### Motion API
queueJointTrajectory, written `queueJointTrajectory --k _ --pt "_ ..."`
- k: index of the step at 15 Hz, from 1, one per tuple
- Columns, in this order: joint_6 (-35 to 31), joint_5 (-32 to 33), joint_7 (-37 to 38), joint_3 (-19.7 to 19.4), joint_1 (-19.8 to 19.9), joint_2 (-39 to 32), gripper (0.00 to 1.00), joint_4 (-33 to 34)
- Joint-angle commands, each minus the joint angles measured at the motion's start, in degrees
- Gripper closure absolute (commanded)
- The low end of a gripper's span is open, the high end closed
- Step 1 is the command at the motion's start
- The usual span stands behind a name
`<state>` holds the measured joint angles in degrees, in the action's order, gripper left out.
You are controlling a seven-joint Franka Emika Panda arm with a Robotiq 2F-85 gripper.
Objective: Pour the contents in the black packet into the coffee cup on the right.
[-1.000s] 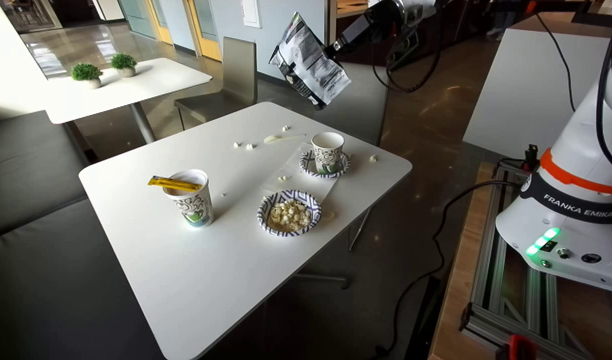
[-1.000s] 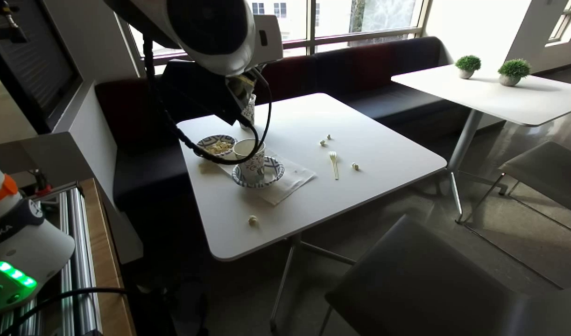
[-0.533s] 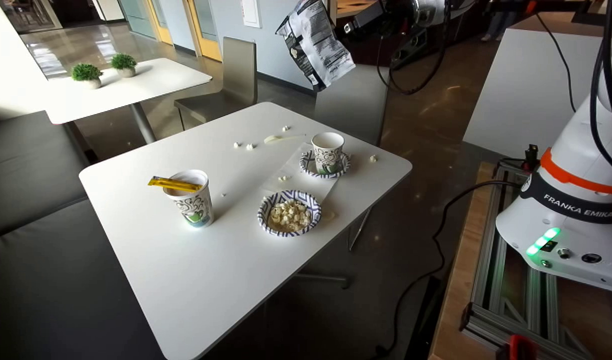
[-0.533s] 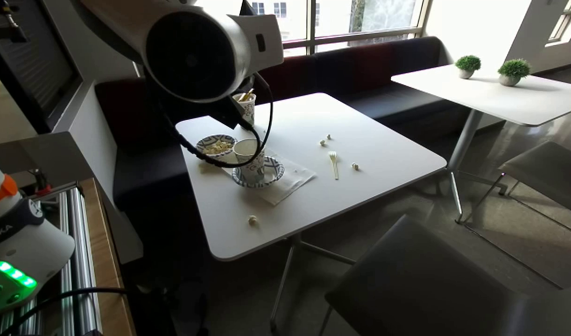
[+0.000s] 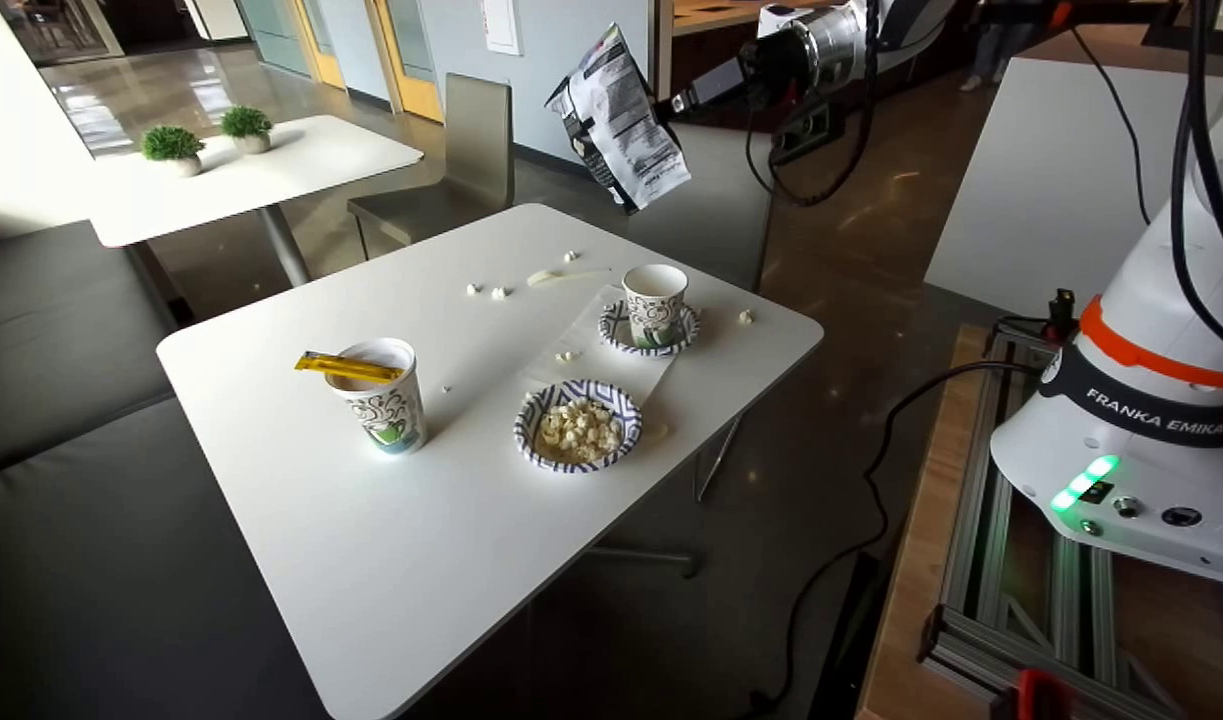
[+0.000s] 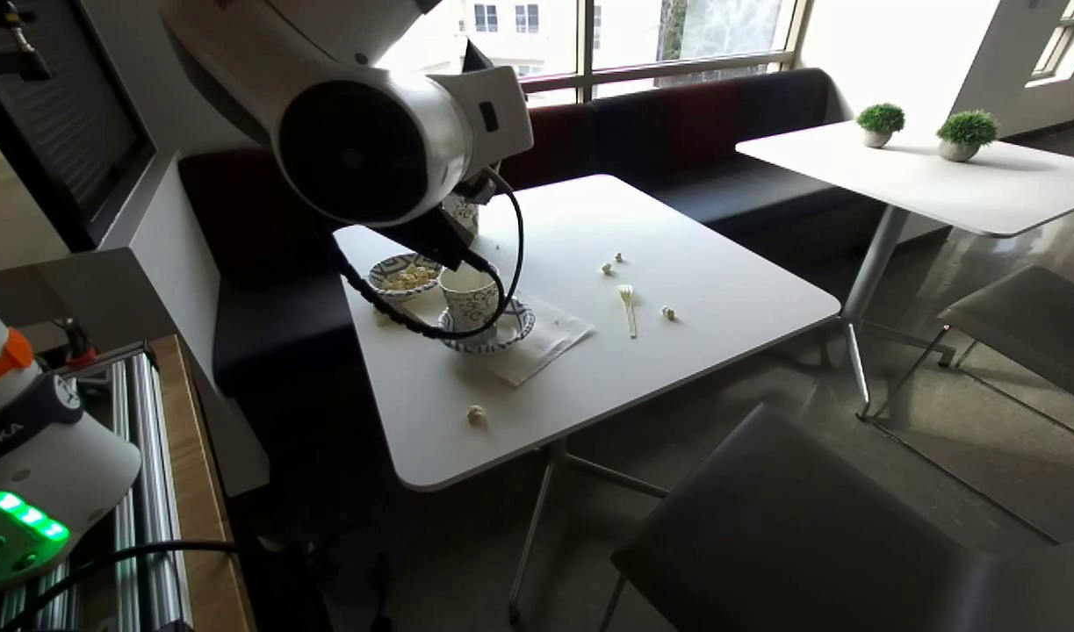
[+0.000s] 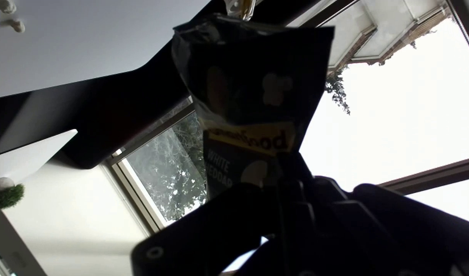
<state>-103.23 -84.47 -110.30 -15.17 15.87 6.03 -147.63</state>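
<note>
The black packet (image 5: 621,130) is a black and silver popcorn bag, held tilted in the air above the table's far side in an exterior view. In the wrist view, the packet (image 7: 246,88) shows a yellow band and white lettering. My gripper (image 5: 664,108) is shut on its side edge; the fingers also show in the wrist view (image 7: 274,176). The coffee cup (image 5: 656,315) is white with a dark swirl pattern and stands upright in a patterned paper bowl (image 5: 687,338), below and a little right of the packet. It also shows in an exterior view (image 6: 468,303), where the arm hides the packet.
A taller cup (image 5: 386,415) holds a yellow packet (image 5: 356,368). A patterned bowl (image 5: 623,405) of popcorn stands near the table's front edge. A napkin (image 6: 550,338), a fork (image 6: 627,312) and several loose popcorn pieces lie on the table (image 5: 391,560). A chair (image 5: 716,210) stands behind.
The packet and gripper rose half a second ago and have come back down. The packet is now about level with its earlier place. Cups and bowls have not moved.
</note>
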Motion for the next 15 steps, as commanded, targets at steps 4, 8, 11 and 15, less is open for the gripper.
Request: queueJointTrajectory --k 4,8,11,15 --pt "-5.09 -1.91 -4.04 1.19 -0.73 -2.03 1.0 -0.59" --pt "-6.88 -1.32 -5.73 1.41 -0.87 -2.49 1.0 -0.72" --pt "-4.06 -1.59 -6.97 0.59 -0.25 -1.83 1.0 -0.74" --pt "-0.75 -0.78 -5.04 0.02 0.11 -2.27 0.99 0.01"
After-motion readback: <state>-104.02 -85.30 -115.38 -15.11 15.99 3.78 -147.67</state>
